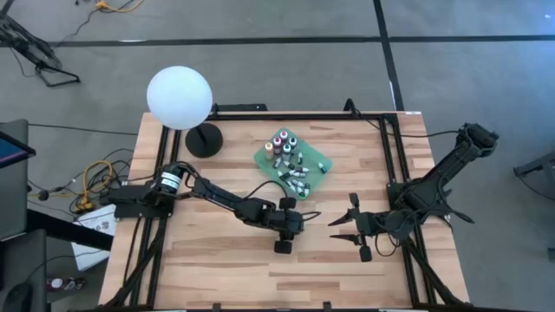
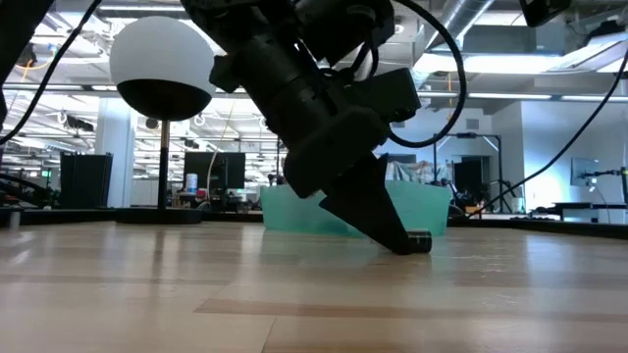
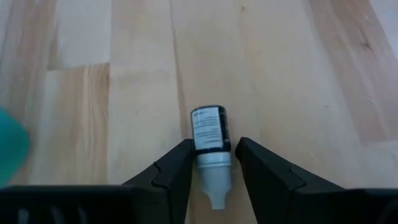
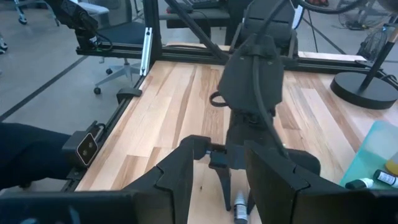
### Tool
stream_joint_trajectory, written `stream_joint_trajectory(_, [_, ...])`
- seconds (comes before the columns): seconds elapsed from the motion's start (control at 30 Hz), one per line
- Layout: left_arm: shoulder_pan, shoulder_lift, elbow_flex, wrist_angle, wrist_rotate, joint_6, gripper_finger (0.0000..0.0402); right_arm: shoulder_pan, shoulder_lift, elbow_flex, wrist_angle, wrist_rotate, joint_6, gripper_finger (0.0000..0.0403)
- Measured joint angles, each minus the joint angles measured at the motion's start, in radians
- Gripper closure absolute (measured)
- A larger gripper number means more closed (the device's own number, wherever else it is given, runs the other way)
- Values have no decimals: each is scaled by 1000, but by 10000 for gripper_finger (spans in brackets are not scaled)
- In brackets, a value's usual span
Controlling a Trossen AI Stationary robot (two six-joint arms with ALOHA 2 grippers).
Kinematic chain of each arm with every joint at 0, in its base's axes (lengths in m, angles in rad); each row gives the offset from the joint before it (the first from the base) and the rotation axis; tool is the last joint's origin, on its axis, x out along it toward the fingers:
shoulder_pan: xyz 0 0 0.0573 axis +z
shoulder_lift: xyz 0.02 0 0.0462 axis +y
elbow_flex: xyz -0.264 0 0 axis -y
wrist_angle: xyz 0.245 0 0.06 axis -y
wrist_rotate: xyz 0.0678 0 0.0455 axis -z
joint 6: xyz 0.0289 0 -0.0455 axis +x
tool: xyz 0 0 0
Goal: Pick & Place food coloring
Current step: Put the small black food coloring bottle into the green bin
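One dark food coloring bottle [image 3: 210, 140] lying flat, cap between left tool [image 3: 211, 168] fingers, grip uncertain, right tool [image 1: 351, 223] parted.

- Food coloring bottles [image 1: 290, 162] in the green tray [image 1: 323, 160], high view: too small to count or to read cap colours reliably.
- Dark bottle [image 3: 209, 134] lying between the left gripper [image 3: 213, 168] fingers: label text blurred; cap end in plain view between the fingers.
- Low view: the left arm hides part of the tray.
- Right wrist view: tray and two bottles cut off by the picture's edge.
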Motion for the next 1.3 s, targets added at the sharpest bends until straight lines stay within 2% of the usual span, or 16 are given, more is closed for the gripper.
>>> stream_joint_trajectory(0.3, [-24,1,57,-113,-9,-22,292,0,0,0,0,0,0,269])
stream_joint_trajectory(0.67, [-34,2,70,-129,-32,-18,326,0,0,0,0,0,0,269])
stream_joint_trajectory(0.97, [-35,2,72,-129,-38,-16,327,0,0,0,0,0,0,269])
stream_joint_trajectory(1.3, [-46,10,147,-206,-69,26,327,0,0,0,-9,0,0,269])
